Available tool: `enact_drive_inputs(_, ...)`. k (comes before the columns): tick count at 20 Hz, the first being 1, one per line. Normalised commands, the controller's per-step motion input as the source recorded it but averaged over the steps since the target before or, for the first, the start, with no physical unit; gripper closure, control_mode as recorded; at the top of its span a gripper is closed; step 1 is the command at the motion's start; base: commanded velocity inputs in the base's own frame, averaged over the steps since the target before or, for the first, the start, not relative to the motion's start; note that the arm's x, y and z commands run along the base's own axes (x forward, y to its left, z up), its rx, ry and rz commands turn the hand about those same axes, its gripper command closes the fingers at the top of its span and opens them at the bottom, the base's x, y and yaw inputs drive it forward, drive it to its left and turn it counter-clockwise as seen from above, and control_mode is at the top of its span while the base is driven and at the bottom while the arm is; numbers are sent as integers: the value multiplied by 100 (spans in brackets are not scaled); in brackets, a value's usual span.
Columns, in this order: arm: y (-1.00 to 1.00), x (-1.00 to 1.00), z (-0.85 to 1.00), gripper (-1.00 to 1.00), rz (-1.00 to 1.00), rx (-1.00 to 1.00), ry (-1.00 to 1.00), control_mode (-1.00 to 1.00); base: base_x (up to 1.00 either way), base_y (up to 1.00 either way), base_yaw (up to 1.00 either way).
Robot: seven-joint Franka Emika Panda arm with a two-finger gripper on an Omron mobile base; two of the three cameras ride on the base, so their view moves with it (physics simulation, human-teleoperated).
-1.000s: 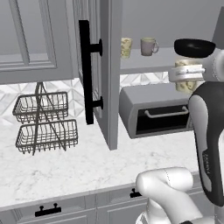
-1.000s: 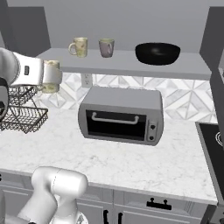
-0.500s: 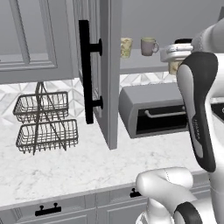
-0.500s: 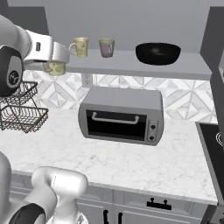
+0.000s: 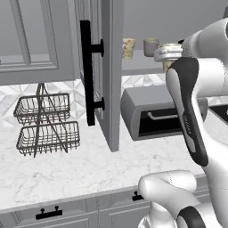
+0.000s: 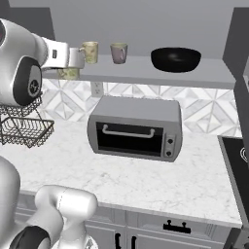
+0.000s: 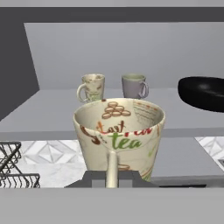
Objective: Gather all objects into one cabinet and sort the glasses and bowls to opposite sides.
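Before the shelf edge [image 7: 131, 132], cream cup [image 7: 119, 135] with brown motifs and "tea" lettering, handle clamped in jaws.

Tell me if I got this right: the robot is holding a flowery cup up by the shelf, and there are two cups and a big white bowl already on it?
Almost. The bowl on the shelf is black, not white, as the right base view shows. The rest holds: the gripper is shut on a flowery cup by the shelf's edge, and two cups, one cream floral and one taupe, already stand there.
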Motion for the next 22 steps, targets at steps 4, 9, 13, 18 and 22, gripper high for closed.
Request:
enact_drive_inputs(4,3,60,-11,100,0,0,-1,-100,0,0,0)
enact_drive_inputs(9,3,61,13,100,0,0,3,-100,0,0,0)
enact_drive_inputs(13,3,44,-1,100,0,0,0,-100,0,0,0)
enact_drive_inputs(18,0,29,-10,100,0,0,-6,-100,0,0,0)
enact_drive_inputs(22,0,30,-19,100,0,0,-3,-100,0,0,0)
